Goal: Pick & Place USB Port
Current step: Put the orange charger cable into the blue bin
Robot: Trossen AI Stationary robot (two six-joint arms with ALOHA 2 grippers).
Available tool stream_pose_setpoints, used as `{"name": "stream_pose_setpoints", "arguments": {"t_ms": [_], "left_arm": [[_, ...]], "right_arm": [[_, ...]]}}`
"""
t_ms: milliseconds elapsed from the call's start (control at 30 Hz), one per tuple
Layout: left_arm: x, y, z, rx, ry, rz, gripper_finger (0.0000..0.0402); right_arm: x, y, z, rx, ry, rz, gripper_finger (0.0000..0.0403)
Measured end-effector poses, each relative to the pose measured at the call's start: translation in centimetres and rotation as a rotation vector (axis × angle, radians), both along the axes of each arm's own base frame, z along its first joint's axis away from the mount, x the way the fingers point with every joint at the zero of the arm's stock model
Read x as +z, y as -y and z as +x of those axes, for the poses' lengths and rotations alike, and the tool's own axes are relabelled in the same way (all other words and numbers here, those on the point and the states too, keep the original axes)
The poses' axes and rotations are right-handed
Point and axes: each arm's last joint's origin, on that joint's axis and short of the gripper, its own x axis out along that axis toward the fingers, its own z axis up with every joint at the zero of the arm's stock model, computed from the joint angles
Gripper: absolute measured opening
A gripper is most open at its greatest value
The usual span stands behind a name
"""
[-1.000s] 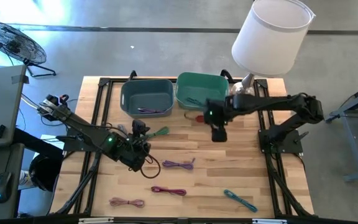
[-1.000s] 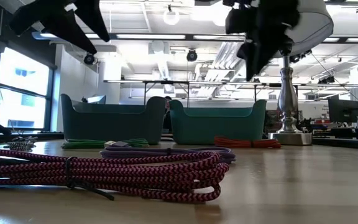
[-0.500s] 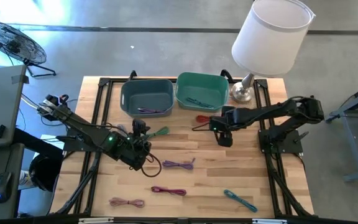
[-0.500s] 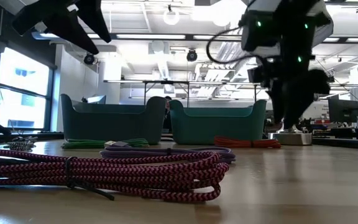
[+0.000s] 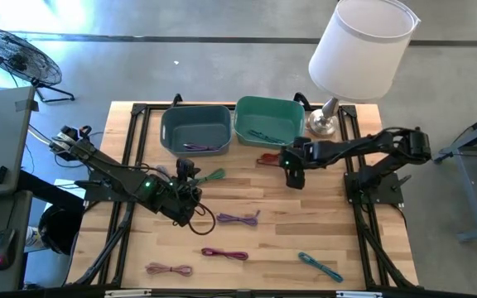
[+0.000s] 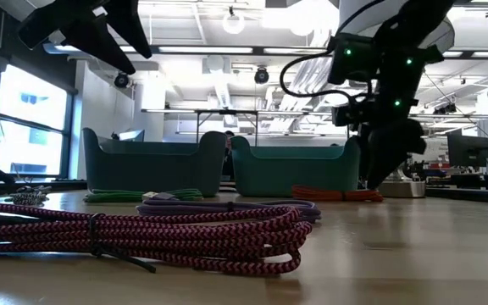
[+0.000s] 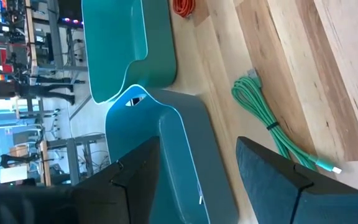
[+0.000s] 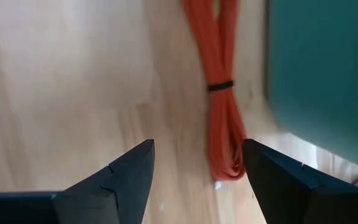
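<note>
So I'm working left to right across the desk (image 5: 321,215) here. My left gripper (image 5: 185,197) is parked over the left-middle of it, fingers spread and holding nothing, with the green cable (image 5: 211,176) lying just beyond it toward the grey-blue bin (image 5: 195,130). It's only waiting, so I'm leaving it alone.

The real action is on the other side. My right gripper (image 5: 292,177) is hanging low over the desk just in front of the green bin (image 5: 269,122), fingers wide apart and empty. The orange cable (image 8: 221,93) is the one I'm going for, I think: a tied bundle lying flat on the wood right beside the bin's wall, not picked up yet.

How I'm trying to do this well:
- I'm lining up so the bundle sits between my two fingers, aiming near the black tie (image 8: 220,86) where the loops are held together.
- I'm watching the bin wall, since the fingertip on that side has little room and could bump it.
- I'm going all the way down to the wood before closing, or the loops might slip out.

Other cables are sitting nearer the front: purple (image 5: 238,218), magenta (image 5: 224,254), pink (image 5: 169,269), teal (image 5: 320,266).
</note>
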Motion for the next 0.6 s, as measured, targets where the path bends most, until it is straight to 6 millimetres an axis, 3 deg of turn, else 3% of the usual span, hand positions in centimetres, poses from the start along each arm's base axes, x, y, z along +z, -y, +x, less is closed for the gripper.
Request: {"name": "stream_pose_setpoints", "arguments": {"t_ms": [267, 600], "left_arm": [[0.0, 0.0, 0.0, 0.002, 0.002, -0.008, 0.0206], [-0.1, 0.1, 0.0, 0.007, 0.004, -0.037, 0.0206]], "right_arm": [[-0.1, 1.7, -0.3, -0.073, 0.024, 0.039, 0.0236], [-0.4, 1.8, -0.4, -0.078, 0.043, 0.066, 0.0236]]}}
